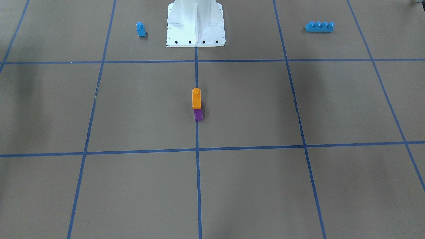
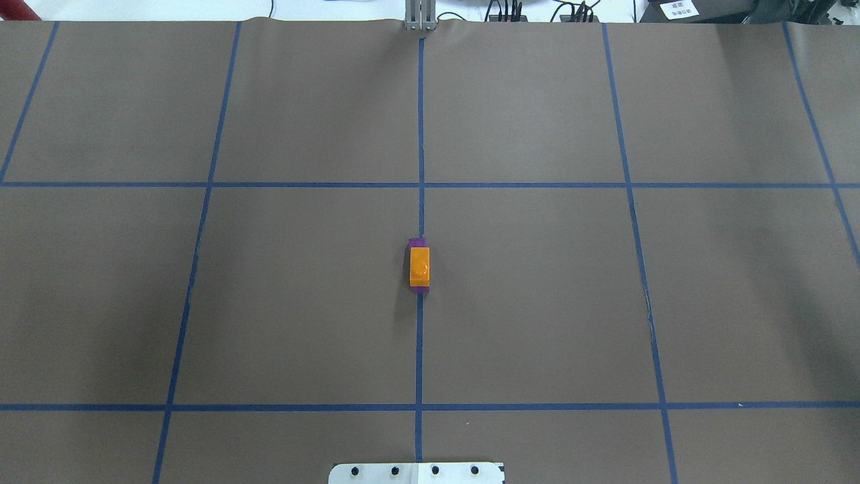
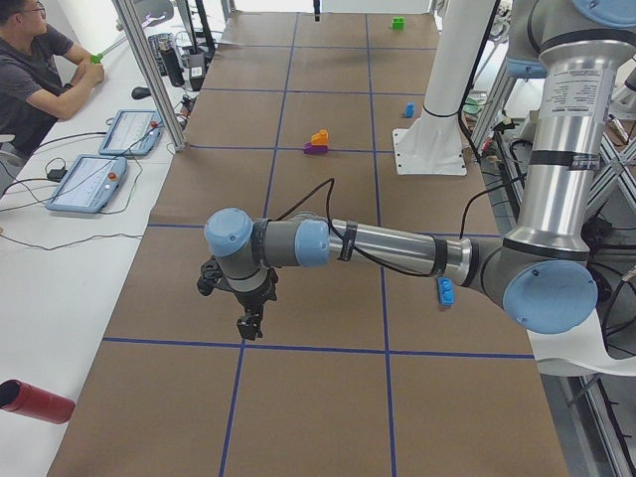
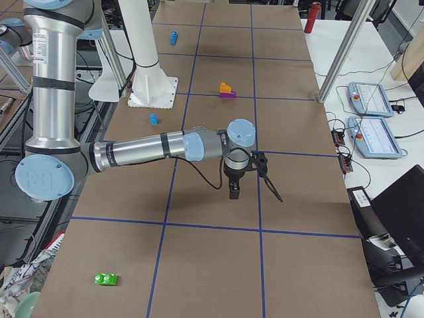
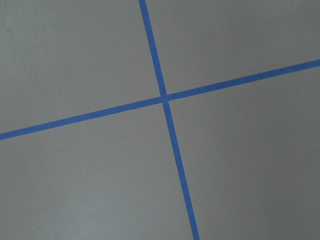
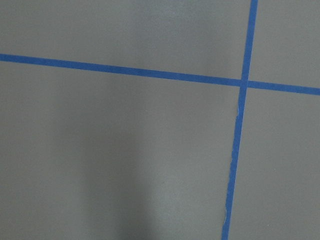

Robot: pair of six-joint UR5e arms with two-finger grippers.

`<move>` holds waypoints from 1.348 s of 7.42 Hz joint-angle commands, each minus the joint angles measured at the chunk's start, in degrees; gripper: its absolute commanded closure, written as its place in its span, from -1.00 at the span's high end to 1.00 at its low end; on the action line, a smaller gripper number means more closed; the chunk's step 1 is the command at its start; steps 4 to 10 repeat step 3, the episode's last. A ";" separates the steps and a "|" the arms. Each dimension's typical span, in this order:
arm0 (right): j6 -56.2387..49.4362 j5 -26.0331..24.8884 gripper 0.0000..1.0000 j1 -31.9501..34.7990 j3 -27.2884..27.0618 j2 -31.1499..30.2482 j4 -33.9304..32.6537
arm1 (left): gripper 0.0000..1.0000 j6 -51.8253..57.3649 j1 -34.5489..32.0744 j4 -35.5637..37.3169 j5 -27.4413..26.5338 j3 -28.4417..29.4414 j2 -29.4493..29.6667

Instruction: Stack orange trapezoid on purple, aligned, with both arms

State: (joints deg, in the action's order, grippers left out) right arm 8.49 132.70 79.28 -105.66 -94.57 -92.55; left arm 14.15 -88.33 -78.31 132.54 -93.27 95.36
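The orange trapezoid (image 1: 196, 98) sits on top of the purple brick (image 1: 198, 115) at the table's middle, on the centre tape line. From overhead the orange (image 2: 419, 266) covers most of the purple (image 2: 418, 243), whose ends stick out. No gripper touches them. My left gripper (image 3: 248, 323) hangs high over the table far from the stack, in the exterior left view only. My right gripper (image 4: 233, 192) does the same in the exterior right view. I cannot tell whether either is open or shut. Both wrist views show only brown paper and blue tape.
A small blue single-stud brick (image 1: 141, 29) and a long blue four-stud brick (image 1: 319, 26) lie either side of the white robot base (image 1: 196, 26). A green brick (image 4: 106, 279) lies at the right end, a red cylinder (image 3: 35, 401) at the left. An operator (image 3: 30, 70) sits beside the table.
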 commanded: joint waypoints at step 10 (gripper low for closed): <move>-0.05 0.01 1.00 0.00 0.37 0.09 0.00 | 1.00 0.00 0.00 0.00 -0.09 -0.25 0.00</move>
